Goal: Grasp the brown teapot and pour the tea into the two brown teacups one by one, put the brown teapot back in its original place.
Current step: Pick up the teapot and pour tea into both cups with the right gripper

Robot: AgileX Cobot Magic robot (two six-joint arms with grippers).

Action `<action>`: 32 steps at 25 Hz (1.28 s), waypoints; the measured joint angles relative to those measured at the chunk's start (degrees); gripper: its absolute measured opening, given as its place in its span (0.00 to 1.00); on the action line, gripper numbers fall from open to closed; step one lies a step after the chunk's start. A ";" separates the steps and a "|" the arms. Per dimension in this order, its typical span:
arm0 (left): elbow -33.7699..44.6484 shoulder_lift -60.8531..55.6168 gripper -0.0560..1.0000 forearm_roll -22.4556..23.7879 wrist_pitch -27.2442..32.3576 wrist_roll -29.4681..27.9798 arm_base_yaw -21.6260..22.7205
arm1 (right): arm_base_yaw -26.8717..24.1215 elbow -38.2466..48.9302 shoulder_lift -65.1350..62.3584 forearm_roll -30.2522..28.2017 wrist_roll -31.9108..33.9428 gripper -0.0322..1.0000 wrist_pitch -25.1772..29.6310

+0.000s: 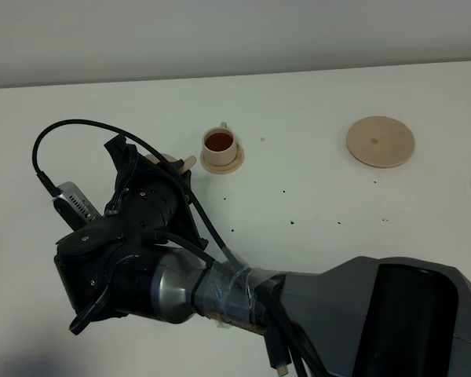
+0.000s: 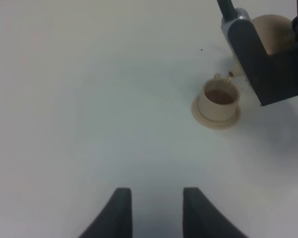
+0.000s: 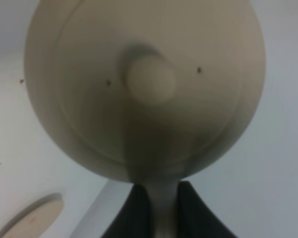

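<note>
My right gripper [image 3: 161, 213] is shut on the loop handle of the brown teapot [image 3: 144, 84], whose knobbed lid fills the right wrist view. In the left wrist view the tilted teapot [image 2: 273, 29] hangs with its spout [image 2: 231, 74] over the rim of a brown teacup [image 2: 218, 99] on its saucer, with tea in it. The high view shows another teacup [image 1: 220, 144] full of dark tea, just right of the spout [image 1: 190, 162]. The right arm [image 1: 141, 236] hides what lies under the teapot there. The original place [image 1: 381, 141], a bare tan disc, lies far right. My left gripper [image 2: 156, 213] is open over bare table.
Small dark specks [image 1: 292, 222] dot the white table [image 1: 314, 188] between the cup and the disc. A flat tan disc edge [image 3: 30, 218] shows in the right wrist view. The right arm's thick body [image 1: 377, 314] and cables cover the front of the table.
</note>
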 joint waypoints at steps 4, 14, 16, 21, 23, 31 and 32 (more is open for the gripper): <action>0.00 0.00 0.34 0.00 0.00 0.00 0.00 | 0.00 0.00 0.00 -0.19 0.00 0.15 -0.06; 0.00 0.00 0.34 0.00 0.00 0.00 0.00 | 0.00 0.00 0.00 -0.24 0.00 0.15 -0.06; 0.00 0.00 0.34 0.00 0.00 0.00 0.00 | 0.00 0.00 0.00 -0.31 0.00 0.15 -0.06; 0.00 0.00 0.34 0.00 0.00 0.00 0.00 | 0.00 0.00 0.00 -0.37 0.00 0.15 -0.06; 0.00 0.00 0.34 0.00 0.00 0.00 0.00 | 0.00 0.00 0.00 -0.37 0.00 0.15 -0.06; 0.00 0.00 0.34 0.00 0.00 0.00 0.00 | 0.00 0.00 0.00 -0.37 0.00 0.15 -0.06; 0.00 0.00 0.34 0.00 0.00 0.00 0.00 | 0.00 0.00 0.00 -0.37 0.00 0.15 -0.06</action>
